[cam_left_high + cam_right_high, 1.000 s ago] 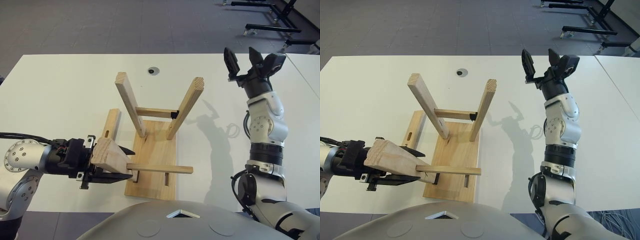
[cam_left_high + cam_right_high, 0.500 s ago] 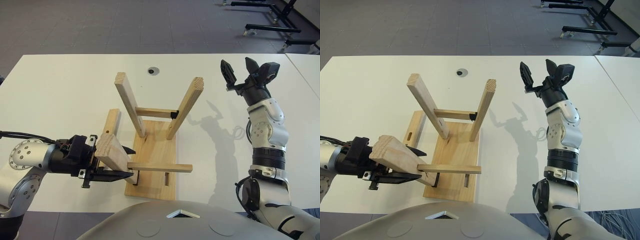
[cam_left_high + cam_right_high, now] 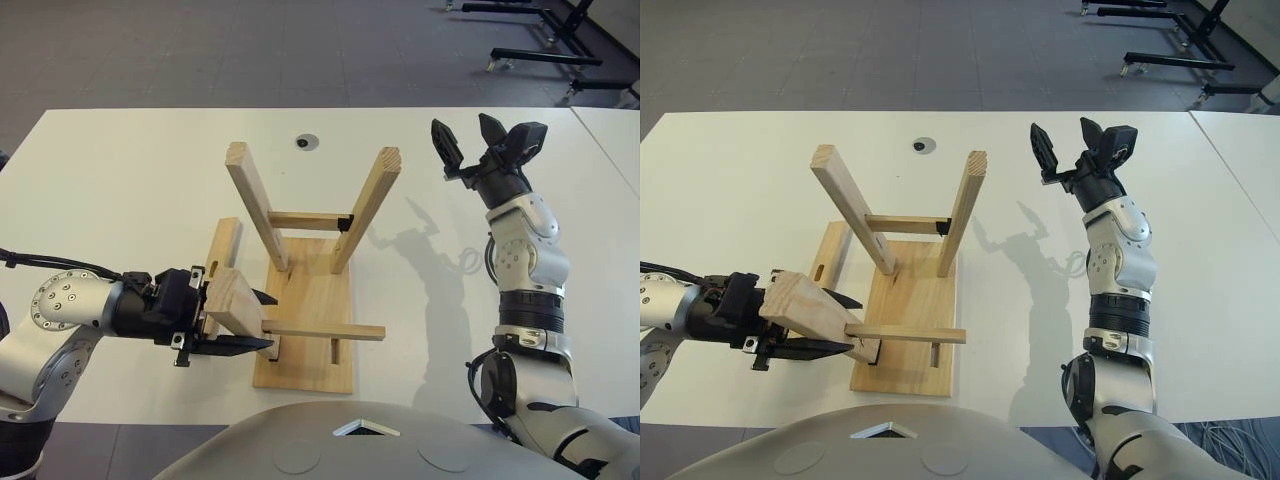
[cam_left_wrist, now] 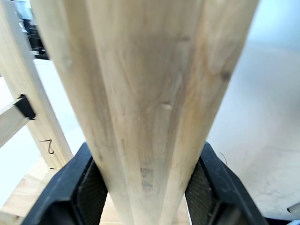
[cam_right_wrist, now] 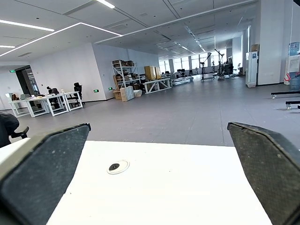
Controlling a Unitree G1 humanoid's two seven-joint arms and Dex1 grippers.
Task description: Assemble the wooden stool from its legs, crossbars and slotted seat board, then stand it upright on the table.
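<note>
The slotted seat board [image 3: 318, 322] lies flat on the white table [image 3: 120, 190]. Two wooden legs [image 3: 254, 208] rise from its far end, leaning apart and joined by a short crossbar [image 3: 306, 221]. My left gripper [image 3: 232, 322] is shut on a third leg [image 3: 236, 306] at the board's near left corner; in the left wrist view this leg [image 4: 140, 93] sits between the black fingers [image 4: 77, 187]. A crossbar [image 3: 322, 331] juts from that leg rightward over the board. My right gripper [image 3: 484, 140] is open, raised above the table's far right, with nothing in it.
A loose wooden leg [image 3: 219, 252] with a slot lies flat beside the board's left edge. A round cable hole [image 3: 304, 142] sits at the table's far middle. A thin loop [image 3: 466, 262] of shadow from my right arm's cable falls on the table right of the stool.
My left gripper has carried the third leg with its crossbar farther right and lower, onto the board's near left corner. The right gripper has drifted left and slightly lower, staying open.
</note>
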